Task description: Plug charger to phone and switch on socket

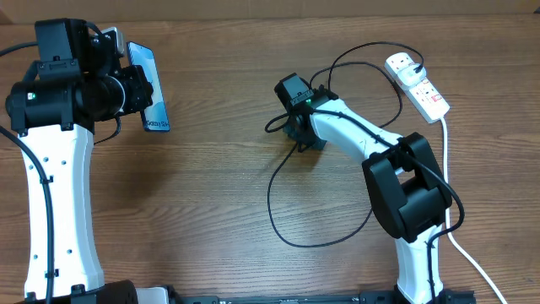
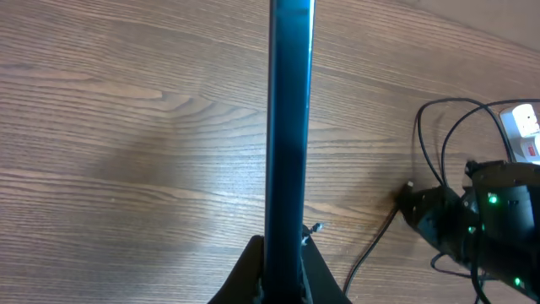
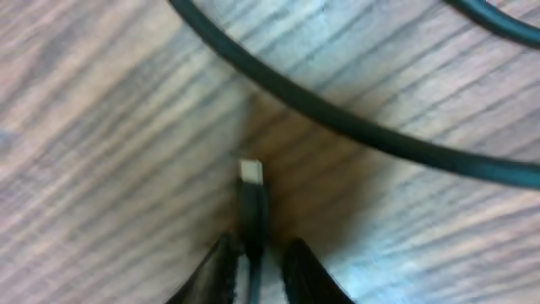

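I'm holding the phone (image 1: 156, 101) on edge over the desk's (image 1: 211, 194) left, left hand (image 2: 281, 262) gripping it. My right hand (image 3: 261, 266) is open around the charger (image 3: 253, 207) behind its tip, mid-desk; the socket (image 1: 419, 84) is lying far right.

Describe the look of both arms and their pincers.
Both the left arm and right arm have white tubular links, bulky black joint housings and thin black cables running along them. Small green lights glow near the right wrist. The left pincer and right pincer are black and tapering.
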Motion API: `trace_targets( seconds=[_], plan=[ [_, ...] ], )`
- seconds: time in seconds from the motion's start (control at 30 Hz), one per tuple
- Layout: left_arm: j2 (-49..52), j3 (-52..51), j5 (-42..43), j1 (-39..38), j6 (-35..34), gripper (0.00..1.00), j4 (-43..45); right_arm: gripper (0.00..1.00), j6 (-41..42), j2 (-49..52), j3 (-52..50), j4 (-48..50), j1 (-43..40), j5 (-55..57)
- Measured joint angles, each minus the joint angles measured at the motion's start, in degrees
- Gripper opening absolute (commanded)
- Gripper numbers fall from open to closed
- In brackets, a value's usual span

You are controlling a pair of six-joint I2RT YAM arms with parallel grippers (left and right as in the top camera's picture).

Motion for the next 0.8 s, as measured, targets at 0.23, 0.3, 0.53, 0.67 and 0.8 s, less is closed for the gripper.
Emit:
trace_targets(
  seconds=[0.23,0.3,0.53,0.67,0.8],
  plan=[
    [0.0,0.0,0.0,0.0,0.02,0.04,0.0,0.12,-1.01,0.26,0.44,0.26,-0.5,-2.19],
    [0.0,0.0,0.0,0.0,0.02,0.04,0.0,0.12,-1.16,0.28,0.55,0.17,-0.61,-2.58],
    [0.0,0.0,0.0,0.0,0.02,0.04,0.0,0.2,-1.44,0.28,0.98,-1.75,-0.66,-5.25],
    [0.0,0.0,0.0,0.0,0.02,0.04,0.0,0.15,-1.51,0.28,1.07,-2.38,-0.66,-5.66],
    [0.0,0.0,0.0,0.0,0.02,0.04,0.0,0.08,-1.49,0.28,1.09,-2.71,-0.66,-5.53]
  ],
)
